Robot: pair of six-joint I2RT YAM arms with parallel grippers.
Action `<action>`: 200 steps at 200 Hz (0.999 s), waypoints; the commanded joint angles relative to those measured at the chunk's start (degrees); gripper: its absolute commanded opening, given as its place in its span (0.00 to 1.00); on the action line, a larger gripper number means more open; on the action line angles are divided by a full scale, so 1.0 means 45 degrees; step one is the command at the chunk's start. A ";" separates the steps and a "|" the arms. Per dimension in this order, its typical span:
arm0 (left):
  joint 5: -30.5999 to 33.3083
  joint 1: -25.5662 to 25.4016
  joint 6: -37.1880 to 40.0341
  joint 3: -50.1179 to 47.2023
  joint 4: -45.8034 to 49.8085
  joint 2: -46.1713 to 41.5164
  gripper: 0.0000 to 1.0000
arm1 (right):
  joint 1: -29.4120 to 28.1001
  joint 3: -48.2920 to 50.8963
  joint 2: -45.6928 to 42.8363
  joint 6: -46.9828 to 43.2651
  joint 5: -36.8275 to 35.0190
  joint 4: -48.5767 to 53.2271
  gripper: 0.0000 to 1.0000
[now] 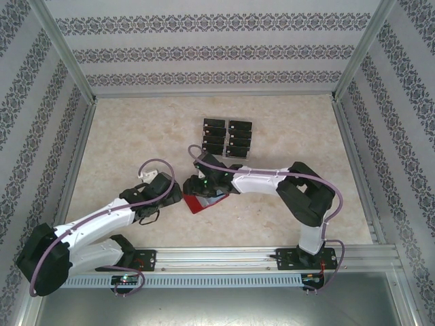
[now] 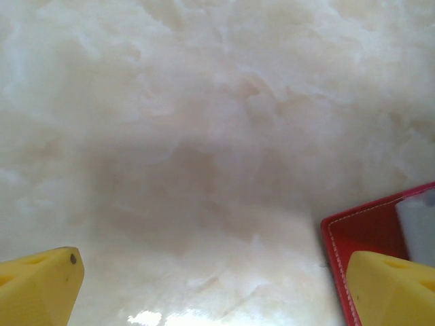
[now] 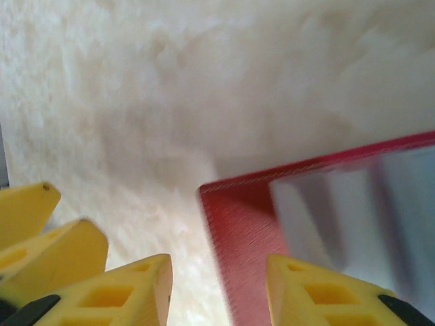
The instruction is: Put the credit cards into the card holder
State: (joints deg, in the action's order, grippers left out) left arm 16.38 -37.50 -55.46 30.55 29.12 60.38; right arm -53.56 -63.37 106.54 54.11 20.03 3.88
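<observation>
Several black credit cards (image 1: 228, 138) lie in two neat columns at the back of the table. The card holder (image 1: 202, 202) is a red wallet lying open and flat near the middle, its grey-blue inside facing up. My right gripper (image 1: 202, 188) hovers right over it. In the right wrist view the right gripper (image 3: 219, 292) stands open, and the wallet's red edge (image 3: 245, 231) runs between its yellow fingers. My left gripper (image 1: 175, 195) sits just left of the wallet. It is wide open (image 2: 217, 292), with the wallet's corner (image 2: 363, 227) behind its right finger.
The left gripper's yellow fingers (image 3: 41, 224) crowd in close beside my right gripper. Patterned walls and metal frame rails (image 1: 75, 156) enclose the marble table. Bare tabletop stretches to the left and right of the cards.
</observation>
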 commanded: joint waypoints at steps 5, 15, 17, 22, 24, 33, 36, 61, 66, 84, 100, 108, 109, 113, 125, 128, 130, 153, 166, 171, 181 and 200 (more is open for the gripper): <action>0.0521 0.0150 -0.0398 -0.0092 0.0377 -0.0181 1.00 | -0.0548 -0.0177 -0.0739 0.0100 0.0499 0.0500 0.42; 0.0481 0.0167 -0.0390 -0.0029 0.0335 -0.0114 1.00 | -0.0527 -0.0076 -0.1141 -0.0006 0.0447 0.0586 0.42; 0.0466 0.0153 -0.0375 -0.0030 0.0327 -0.0087 1.00 | -0.0521 -0.0062 -0.1240 -0.0040 0.0416 0.0613 0.42; 0.0449 0.0168 -0.0335 0.0029 0.0303 -0.0021 1.00 | -0.0507 0.0018 -0.1484 -0.0102 0.0322 0.0658 0.42; 0.0444 0.0168 -0.0318 0.0068 0.0305 0.0015 1.00 | -0.0502 0.0054 -0.1590 -0.0122 0.0287 0.0675 0.42; 0.0386 0.0168 -0.0240 0.0169 0.0296 0.0176 1.00 | -0.0398 0.0144 -0.1994 -0.0221 0.0207 0.0794 0.42; 0.0361 0.0168 -0.0225 0.0205 0.0304 0.0218 1.00 | -0.0348 0.0175 -0.2113 -0.0270 0.0230 0.0815 0.43; 0.0218 0.0168 0.0027 0.0510 0.0238 0.0578 1.00 | 0.0171 0.0344 -0.3322 -0.0957 -0.0110 0.1328 0.43; 0.0198 0.0163 0.0067 0.0558 0.0210 0.0643 1.00 | 0.0340 0.0368 -0.3531 -0.1104 -0.0202 0.1485 0.43; 0.0093 0.0155 0.0205 0.0753 0.0074 0.0896 1.00 | 0.1201 0.0627 -0.3993 -0.1467 -0.0482 0.2001 0.44; -0.0077 0.0167 0.0397 0.0951 -0.0094 0.1204 1.00 | 0.1946 0.0931 -0.4067 -0.1889 -0.0771 0.2348 0.46; -0.0154 0.0167 0.0477 0.1045 -0.0144 0.1363 1.00 | 0.2262 0.1015 -0.3968 -0.2175 -0.0912 0.2534 0.47; -0.0159 0.0168 0.0483 0.1064 -0.0144 0.1394 1.00 | 0.2287 0.1026 -0.3959 -0.2217 -0.0924 0.2535 0.47; -0.0173 0.0161 0.0502 0.1109 -0.0142 0.1475 1.00 | 0.2398 0.1051 -0.3857 -0.2378 -0.0921 0.2612 0.48; -0.0212 0.0168 0.0547 0.1244 -0.0161 0.1645 1.00 | 0.2693 0.1118 -0.3489 -0.2747 -0.0969 0.2768 0.48; -0.0253 0.0159 0.0565 0.1279 -0.0173 0.1673 1.00 | 0.2768 0.1137 -0.3379 -0.2820 -0.0977 0.2770 0.49; -0.0254 0.0166 0.0576 0.1284 -0.0190 0.1693 1.00 | 0.2797 0.1144 -0.3304 -0.2867 -0.0975 0.2766 0.49; -0.0286 0.0166 0.0664 0.1487 -0.0149 0.1827 1.00 | 0.2941 0.1288 -0.2545 -0.3193 -0.0989 0.2712 0.48; -0.0301 0.0156 0.0684 0.1552 -0.0125 0.1855 1.00 | 0.2929 0.1494 -0.2256 -0.3087 -0.0838 0.2408 0.48; -0.0301 0.0156 0.0680 0.1567 -0.0124 0.1873 1.00 | 0.2937 0.1590 -0.2172 -0.3016 -0.0742 0.2292 0.48; -0.0291 0.0168 0.0668 0.1552 -0.0143 0.1856 1.00 | 0.2856 0.1723 -0.2029 -0.2930 -0.0698 0.2098 0.47; -0.0308 0.0156 0.0666 0.1549 -0.0193 0.1913 1.00 | 0.2615 0.1914 -0.1831 -0.2797 -0.0717 0.1869 0.47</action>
State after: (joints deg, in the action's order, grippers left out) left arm 15.07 -37.39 -53.58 36.16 28.93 68.51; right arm -40.47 -55.96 97.45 41.98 16.58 13.89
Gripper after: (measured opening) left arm 0.999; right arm 0.468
